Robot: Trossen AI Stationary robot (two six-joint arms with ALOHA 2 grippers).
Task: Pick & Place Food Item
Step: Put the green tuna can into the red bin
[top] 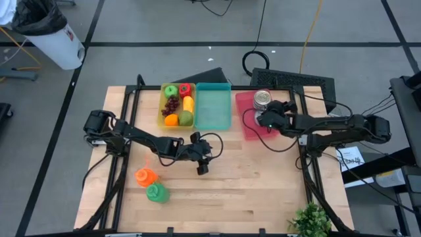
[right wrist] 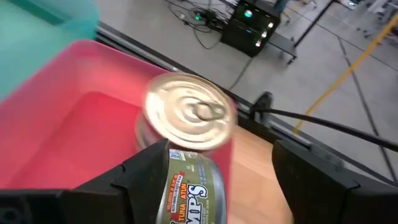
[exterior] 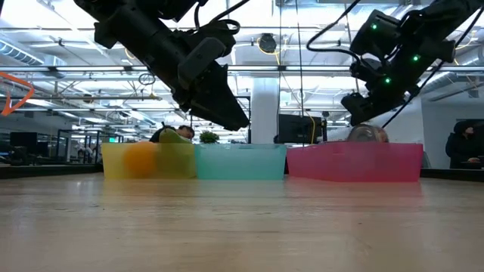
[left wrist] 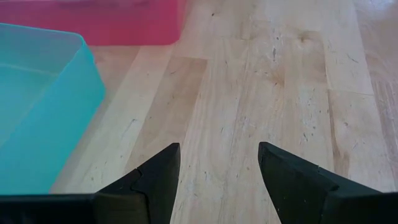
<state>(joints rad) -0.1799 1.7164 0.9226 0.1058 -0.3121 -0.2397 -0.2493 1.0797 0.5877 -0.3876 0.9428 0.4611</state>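
We see two tuna cans (right wrist: 186,134), one silver with a ring-pull lid and one with a green-and-white label, lying tilted inside the pink bin (top: 247,118) at its far end. The right tool (top: 266,120) hovers over that pink bin, its two fingers spread wide on either side of the labelled can; from these views we cannot tell whether they touch it. The left tool (top: 202,168) hangs above the bare wooden surface (top: 250,191), in front of the teal bin (top: 214,108), with its fingers (left wrist: 155,177) parted and nothing between them. We count three bins in a row: the yellow bin (top: 162,105), the teal one beside it, then the pink one. The yellow bin holds several fruit pieces, among them a green apple (top: 171,91), a red one (top: 185,89), dark grapes (top: 172,105) and an orange (top: 171,120). Well away from the pink bin, near the surface's front left, lie two pieces: one orange item (top: 145,176) and one green item (top: 157,192).
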